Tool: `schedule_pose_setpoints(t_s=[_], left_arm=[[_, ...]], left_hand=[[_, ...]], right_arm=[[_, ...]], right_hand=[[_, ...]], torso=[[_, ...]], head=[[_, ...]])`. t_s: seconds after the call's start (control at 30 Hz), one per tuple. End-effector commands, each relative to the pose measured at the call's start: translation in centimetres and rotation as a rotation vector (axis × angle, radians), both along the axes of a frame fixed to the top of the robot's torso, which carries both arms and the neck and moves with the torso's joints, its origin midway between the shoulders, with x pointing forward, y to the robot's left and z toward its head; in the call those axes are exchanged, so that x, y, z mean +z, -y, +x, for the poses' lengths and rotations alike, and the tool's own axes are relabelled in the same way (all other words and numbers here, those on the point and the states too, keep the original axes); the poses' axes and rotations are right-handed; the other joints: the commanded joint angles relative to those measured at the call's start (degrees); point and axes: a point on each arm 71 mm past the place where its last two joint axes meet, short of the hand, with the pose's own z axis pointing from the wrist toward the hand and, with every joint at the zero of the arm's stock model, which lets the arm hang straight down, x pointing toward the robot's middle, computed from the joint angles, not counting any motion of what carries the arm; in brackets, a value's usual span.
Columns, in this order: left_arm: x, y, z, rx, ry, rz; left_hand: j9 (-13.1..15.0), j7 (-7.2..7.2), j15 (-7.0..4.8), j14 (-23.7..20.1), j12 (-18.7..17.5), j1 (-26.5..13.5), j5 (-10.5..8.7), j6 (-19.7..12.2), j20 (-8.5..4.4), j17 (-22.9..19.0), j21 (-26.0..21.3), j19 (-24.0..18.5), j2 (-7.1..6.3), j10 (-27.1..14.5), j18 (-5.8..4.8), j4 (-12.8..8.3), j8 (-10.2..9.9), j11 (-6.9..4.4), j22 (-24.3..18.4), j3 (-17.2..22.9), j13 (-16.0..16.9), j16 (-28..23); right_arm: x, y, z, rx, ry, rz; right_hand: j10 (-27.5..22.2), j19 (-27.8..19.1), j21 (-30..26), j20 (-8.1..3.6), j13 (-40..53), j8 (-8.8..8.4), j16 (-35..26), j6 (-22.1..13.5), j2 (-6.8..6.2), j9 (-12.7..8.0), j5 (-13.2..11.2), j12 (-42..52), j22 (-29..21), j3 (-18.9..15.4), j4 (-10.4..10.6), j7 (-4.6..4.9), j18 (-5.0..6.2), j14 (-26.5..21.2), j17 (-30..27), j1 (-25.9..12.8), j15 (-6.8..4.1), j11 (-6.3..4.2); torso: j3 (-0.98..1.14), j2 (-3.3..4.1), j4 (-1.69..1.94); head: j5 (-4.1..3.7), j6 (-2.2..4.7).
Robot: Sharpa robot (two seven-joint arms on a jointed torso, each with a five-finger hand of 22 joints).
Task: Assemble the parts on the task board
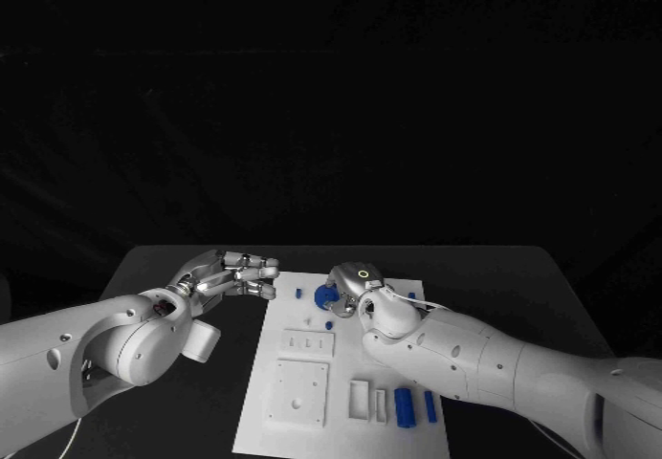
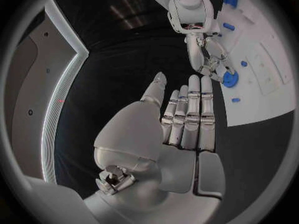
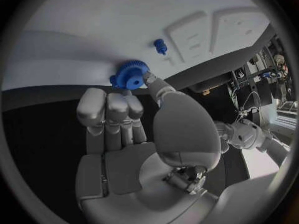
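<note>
The white task board [image 1: 345, 421] lies mid-table. At its far end stands a blue gear [image 1: 325, 296], and my right hand [image 1: 362, 287] pinches it between thumb and fingertips; the right wrist view shows the thumb tip against the gear [image 3: 129, 74] on the board [image 3: 93, 25]. A small blue peg [image 3: 161, 46] stands just left of the gear. My left hand [image 1: 234, 277] hovers off the board's far left corner, fingers straight and holding nothing. In the left wrist view this hand [image 2: 187, 119] points toward the right hand [image 2: 209, 55] and the gear [image 2: 229, 79].
Two long blue parts [image 1: 405, 406] [image 1: 430, 406] lie at the board's near right. White square fixtures [image 1: 308, 342] [image 1: 301, 392] and slotted blocks [image 1: 370, 400] sit along the board's middle. Bare black table [image 1: 165, 268] flanks the board on both sides.
</note>
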Motion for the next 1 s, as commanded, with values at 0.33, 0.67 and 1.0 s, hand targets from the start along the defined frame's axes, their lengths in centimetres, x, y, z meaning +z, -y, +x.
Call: schedule_pose_setpoints(t_s=[0.33, 0.67, 1.0], left_arm=[[0.10, 0.22, -0.06, -0.017, 0.005, -0.006], [0.10, 0.22, -0.06, -0.016, 0.005, -0.006], [0.11, 0.12, -0.06, -0.014, 0.005, -0.006]], left_hand=[[0.0, -0.17, -0.14, -0.4, 0.2, -0.1, 0.12, -0.1, -0.06, -0.1, -0.3, -0.3, -0.34, -0.4, -0.41, 0.1, 0.1, -0.12, 0.1, 0.1, 0.1, 0.2], [0.0, -0.13, -0.11, -0.4, 0.2, -0.1, 0.11, -0.2, -0.03, -0.1, -0.4, -0.3, -0.37, -0.4, -0.40, 0.2, 0.1, -0.08, 0.1, 0.1, 0.1, 0.2], [0.0, -0.13, -0.11, -0.4, 0.2, -0.1, 0.11, -0.2, -0.03, -0.1, -0.4, -0.3, -0.37, -0.4, -0.40, 0.2, 0.1, -0.08, 0.1, 0.1, 0.1, 0.2]], right_arm=[[-0.51, -0.02, 0.18, 0.000, -0.049, -0.018], [-0.80, 0.14, 0.27, 0.003, -0.083, -0.023], [-1.00, 0.78, 0.28, 0.004, -0.102, -0.015]], right_hand=[[-0.6, 1.7, -0.8, 0.24, -0.3, -0.12, -0.8, -0.7, 0.21, -0.1, -3.0, -0.7, 7.2, -3.1, 4.9, 0.12, -0.49, 0.0, 0.1, 1.8, 0.09, -0.05], [-0.6, 1.8, -0.8, 0.36, -0.3, -0.13, -0.8, -0.3, 0.83, -0.1, -2.6, -0.5, 7.3, -1.7, 5.0, 0.07, -0.43, 0.1, 0.1, 0.1, 0.15, -0.03], [-0.5, 1.9, -0.5, 0.33, -0.2, -0.13, -0.4, -0.4, 1.11, -0.1, -0.8, -0.1, 7.3, 1.4, 5.3, 0.08, -0.44, 0.1, 0.4, -2.2, 0.13, -0.11]], torso=[[-0.08, 0.01, 0.08], [-0.06, 0.00, 0.03], [0.04, 0.01, -0.01]], head=[[-0.05, -0.09], [-0.01, -0.06], [-0.11, -0.08]])
